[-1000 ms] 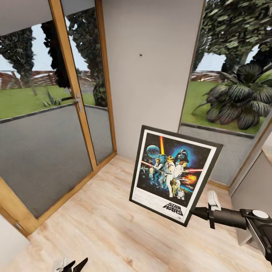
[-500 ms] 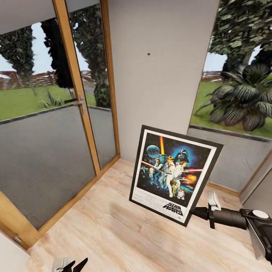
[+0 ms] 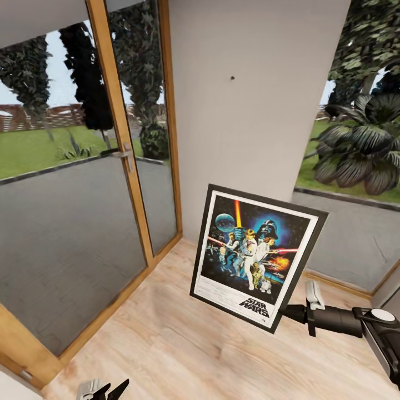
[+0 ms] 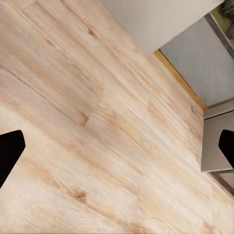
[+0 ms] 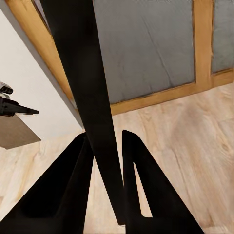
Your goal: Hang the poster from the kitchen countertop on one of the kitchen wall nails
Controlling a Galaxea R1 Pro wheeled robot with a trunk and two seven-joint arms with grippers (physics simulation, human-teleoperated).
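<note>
1. The one text I can read is the black "STAR WARS" logo, set in two stacked lines on the white border of the poster (image 3: 255,256) that my right pincer (image 3: 290,312) holds by its corner at five o'clock.
2. The logo sits toward five o'clock on the poster's face, just under the painted characters, and it tilts with the frame.
3. A block of fine print lies beside the logo, toward seven o'clock on the white border; it is too small for me to read.
</note>
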